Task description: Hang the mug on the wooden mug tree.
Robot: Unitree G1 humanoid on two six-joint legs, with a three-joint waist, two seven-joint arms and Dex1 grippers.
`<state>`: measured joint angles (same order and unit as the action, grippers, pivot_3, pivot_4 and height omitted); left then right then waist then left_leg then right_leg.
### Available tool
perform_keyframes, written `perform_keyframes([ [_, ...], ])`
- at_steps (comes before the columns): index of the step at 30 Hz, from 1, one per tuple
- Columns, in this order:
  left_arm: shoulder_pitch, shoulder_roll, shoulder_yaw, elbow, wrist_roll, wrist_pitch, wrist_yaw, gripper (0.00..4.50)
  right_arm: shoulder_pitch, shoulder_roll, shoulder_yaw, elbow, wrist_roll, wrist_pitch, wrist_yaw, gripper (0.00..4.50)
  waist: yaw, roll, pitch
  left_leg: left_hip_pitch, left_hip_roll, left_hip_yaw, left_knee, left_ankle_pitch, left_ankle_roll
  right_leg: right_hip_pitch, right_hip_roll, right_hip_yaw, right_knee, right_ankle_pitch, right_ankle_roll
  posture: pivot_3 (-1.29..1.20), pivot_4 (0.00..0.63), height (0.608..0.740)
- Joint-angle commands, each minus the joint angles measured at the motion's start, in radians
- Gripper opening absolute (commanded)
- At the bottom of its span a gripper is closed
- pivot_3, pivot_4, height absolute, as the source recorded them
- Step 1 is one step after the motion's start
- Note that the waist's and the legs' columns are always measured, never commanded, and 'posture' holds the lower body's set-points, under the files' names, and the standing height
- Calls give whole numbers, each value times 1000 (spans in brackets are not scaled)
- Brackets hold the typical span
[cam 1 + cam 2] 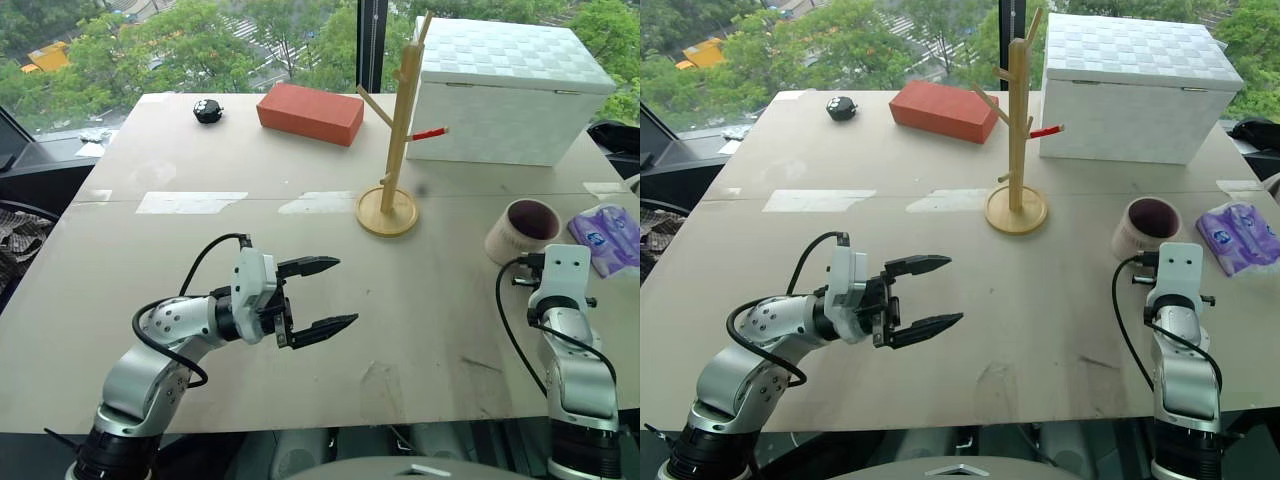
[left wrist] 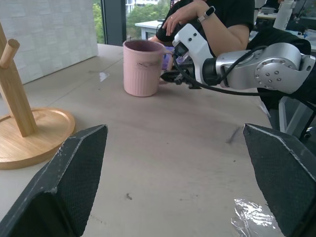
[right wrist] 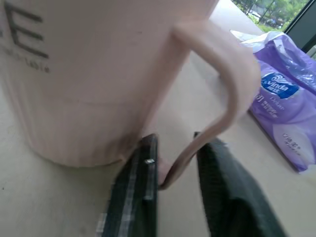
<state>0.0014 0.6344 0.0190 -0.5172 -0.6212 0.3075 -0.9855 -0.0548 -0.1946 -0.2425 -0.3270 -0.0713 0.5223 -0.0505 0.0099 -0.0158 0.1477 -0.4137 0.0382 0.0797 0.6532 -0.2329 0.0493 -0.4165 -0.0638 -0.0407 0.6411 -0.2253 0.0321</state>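
Right gripper [image 3: 175, 185] fingers [image 3: 140, 187] pinch the mug [image 3: 98, 74] handle.

Bystanders on the desk [image 1: 300, 290]: brick, box, tissues, small black object.

A red brick-shaped block [image 1: 310, 112] lies toward the far edge of the desk, with a small black object [image 1: 207, 111] well apart on its left. A large white box [image 1: 505, 92] with a woven-pattern lid stands at the far right corner. A purple packet of Vinda tissues [image 1: 607, 236] rests near the right edge. Pale strips of tape [image 1: 190, 202] run along a seam across the desk's middle. Behind the desk, a window shows green treetops [image 1: 180, 45] below, split by a dark vertical frame [image 1: 371, 45]. In the left wrist view, a person in a black top with a wristwatch [image 2: 210, 11] sits past the desk's end.
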Motion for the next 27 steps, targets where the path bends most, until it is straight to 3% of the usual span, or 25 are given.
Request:
perform_keyframes([
  [1,-4,0,9,-44,-12,-3,11,4500,10,-20,-17,33,8,-35,13,45,4,-1,-1,0,0,-1,0,0,0,0,0,-1,0,0,0,0,150,740],
  [5,0,-7,5,-43,-10,-4,20,4500,0,-44,-31,51,48,-107,66,45,0,0,0,0,0,0,0,0,0,0,0,0,0,0,0,0,150,740],
  [11,14,-65,41,0,-28,-35,51,4500,-68,-174,-17,102,169,-235,308,45,-6,0,0,0,0,1,0,0,0,0,0,1,0,0,0,0,150,740],
  [20,95,-102,83,78,64,-190,50,4500,-486,-438,93,409,288,-285,775,45,-20,0,2,0,1,0,0,0,0,0,2,1,0,2,-3,0,150,740],
  [27,131,-159,109,122,128,-338,82,4500,-801,-491,198,654,320,-288,1066,45,-20,1,4,-1,1,2,0,0,1,-1,1,2,-1,3,-3,0,150,740],
])
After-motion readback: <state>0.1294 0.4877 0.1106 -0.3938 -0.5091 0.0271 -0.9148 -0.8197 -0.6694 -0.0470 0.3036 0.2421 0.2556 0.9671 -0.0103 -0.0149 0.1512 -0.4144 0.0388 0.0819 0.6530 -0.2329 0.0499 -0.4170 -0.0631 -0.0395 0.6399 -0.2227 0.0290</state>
